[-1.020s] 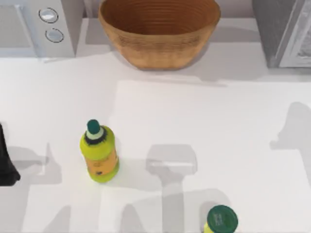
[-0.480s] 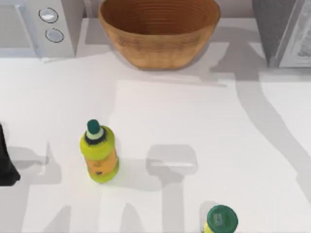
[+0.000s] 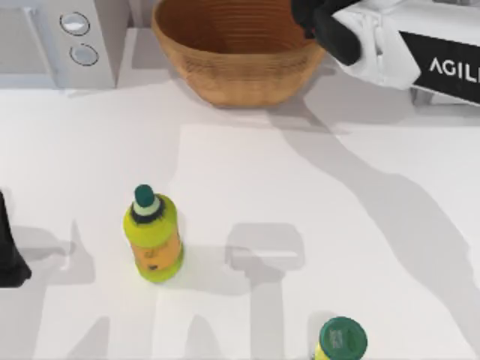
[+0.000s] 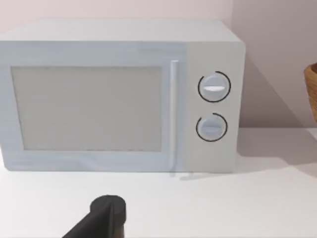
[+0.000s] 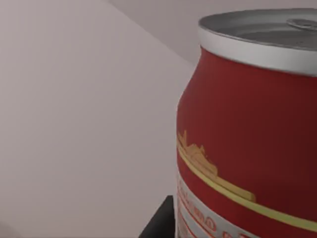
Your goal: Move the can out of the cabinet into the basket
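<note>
Basket (image 3: 244, 52) rear centre; microwave (image 3: 56, 41) left; bottle (image 3: 153, 236) in front.

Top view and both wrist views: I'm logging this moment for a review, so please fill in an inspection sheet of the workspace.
Surface: white table, crossed by arm shadows.
Job's things: can close before the right wrist camera, red side, silver top; basket at the table's far edge; cabinet hidden behind the right arm.
Clutter: bottle standing left of centre; a second bottle at the near edge; microwave far left, door closed.
Grippers: right gripper over the basket's right rim; left arm parked at the left edge.
Cables: nothing seen.
Surroundings: plain pale wall.
</note>
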`<action>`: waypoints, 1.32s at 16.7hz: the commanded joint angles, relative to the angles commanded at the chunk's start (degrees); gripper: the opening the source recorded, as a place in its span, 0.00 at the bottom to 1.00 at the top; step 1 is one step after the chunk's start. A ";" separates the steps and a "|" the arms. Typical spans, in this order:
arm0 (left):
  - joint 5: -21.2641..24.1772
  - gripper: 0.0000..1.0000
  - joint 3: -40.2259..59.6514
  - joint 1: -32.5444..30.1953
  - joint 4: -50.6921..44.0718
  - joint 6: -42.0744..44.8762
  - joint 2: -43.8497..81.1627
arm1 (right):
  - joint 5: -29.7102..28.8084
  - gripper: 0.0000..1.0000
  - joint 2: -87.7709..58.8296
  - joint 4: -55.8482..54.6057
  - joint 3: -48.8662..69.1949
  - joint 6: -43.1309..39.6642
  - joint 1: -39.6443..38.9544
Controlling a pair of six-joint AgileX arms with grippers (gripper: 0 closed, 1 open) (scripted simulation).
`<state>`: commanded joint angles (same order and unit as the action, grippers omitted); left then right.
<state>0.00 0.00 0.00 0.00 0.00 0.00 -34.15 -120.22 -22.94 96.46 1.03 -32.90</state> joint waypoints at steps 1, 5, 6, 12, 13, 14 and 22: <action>0.00 1.00 0.00 0.00 0.00 0.00 0.00 | -0.99 0.00 -3.56 -0.68 2.84 0.03 -0.96; 0.00 1.00 0.00 0.00 0.00 0.00 0.00 | -3.73 0.00 -13.00 -2.54 10.64 0.10 -3.59; 0.00 1.00 0.00 0.00 0.00 0.00 0.00 | -4.06 0.00 -14.07 -2.77 11.57 0.11 -3.90; 0.00 1.00 0.00 0.00 0.00 0.00 0.00 | -4.06 0.00 -14.83 -2.76 11.52 0.24 -3.79; 0.00 1.00 0.00 0.00 0.00 0.00 0.00 | -4.02 0.00 -14.94 -2.74 11.73 0.24 -3.77; 0.00 1.00 0.00 0.00 0.00 0.00 0.00 | -3.91 0.00 -15.38 -2.62 12.43 0.22 -3.69; 0.00 1.00 0.00 0.00 0.00 0.00 0.00 | -2.81 0.00 -20.02 -1.06 19.33 0.02 -2.59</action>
<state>0.00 0.00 0.00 0.00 0.00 0.00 -36.97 -140.24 -24.00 115.80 1.05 -35.49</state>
